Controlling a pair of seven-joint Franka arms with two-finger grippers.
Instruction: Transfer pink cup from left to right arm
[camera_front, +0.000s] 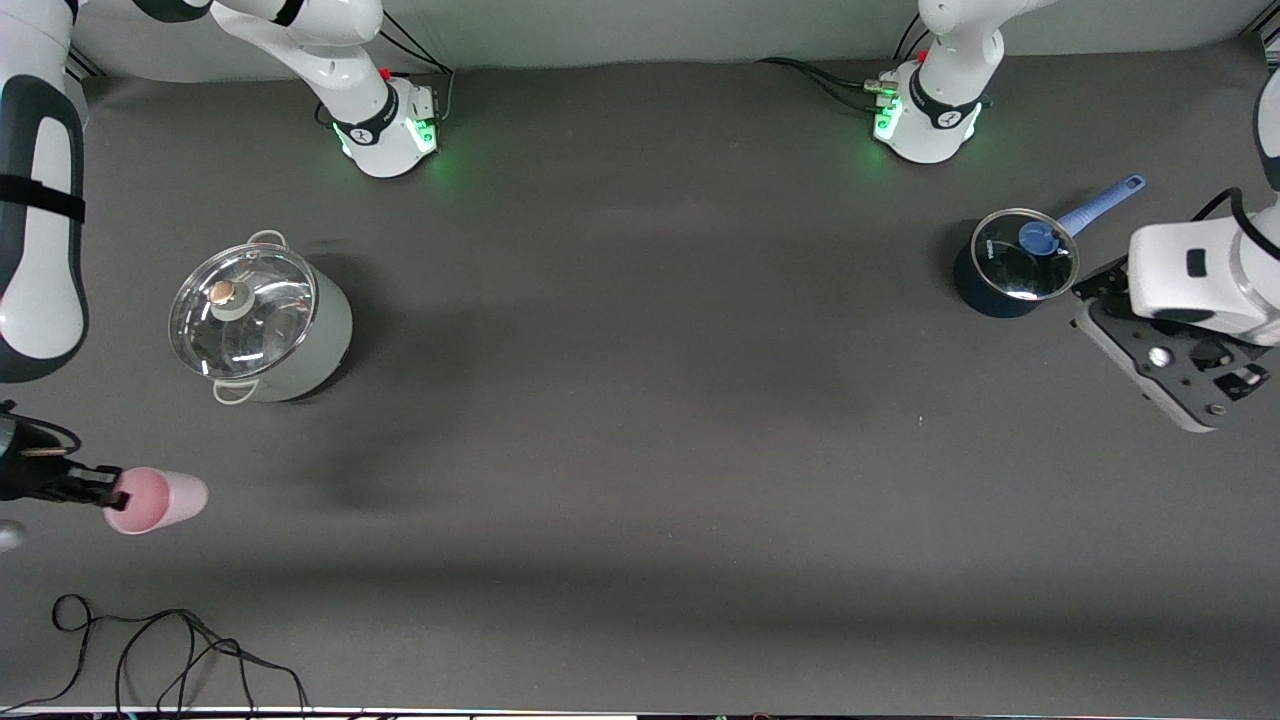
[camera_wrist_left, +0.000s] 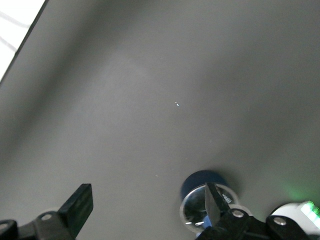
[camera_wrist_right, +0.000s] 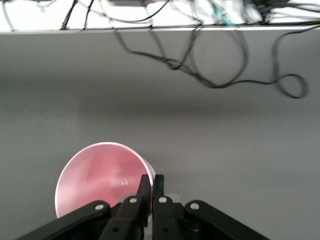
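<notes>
Clamping pink cup (camera_wrist_right: 100, 175) rim — right gripper (camera_wrist_right: 151, 187); left gripper (camera_wrist_left: 145, 205) agape beside blue saucepan (camera_front: 1010, 268).

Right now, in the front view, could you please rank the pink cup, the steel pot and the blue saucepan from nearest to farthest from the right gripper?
1. Pink cup: pinched at its rim by the right gripper.
2. Steel pot: at the right arm's end, farther from the camera.
3. Blue saucepan: at the left arm's end, beside the open left gripper.
</notes>
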